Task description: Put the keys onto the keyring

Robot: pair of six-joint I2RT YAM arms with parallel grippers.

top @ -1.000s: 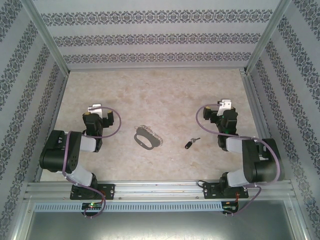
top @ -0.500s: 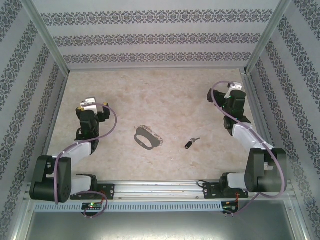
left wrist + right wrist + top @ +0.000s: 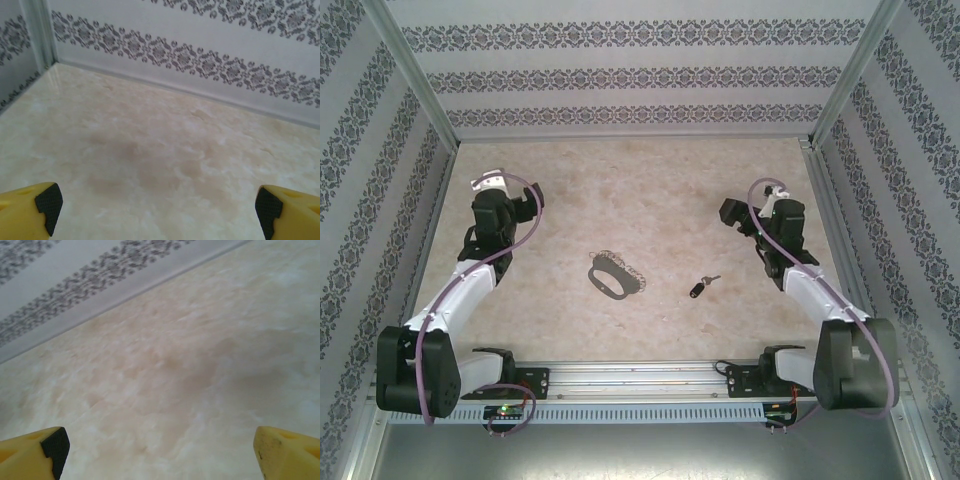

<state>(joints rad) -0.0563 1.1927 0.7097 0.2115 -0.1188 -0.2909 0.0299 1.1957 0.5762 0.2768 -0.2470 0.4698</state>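
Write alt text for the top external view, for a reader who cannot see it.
A grey metal oval keyring with a short silvery chain lies mid-table on the beige marbled tabletop, and a small black-headed silver key lies apart to its right. The black-and-white left arm and right arm flank them, touching neither.

Top view: high behind arm bases, looking down. Wrist views: low, near table, facing walls; table shared.

Left hand spread wide, right hand likewise
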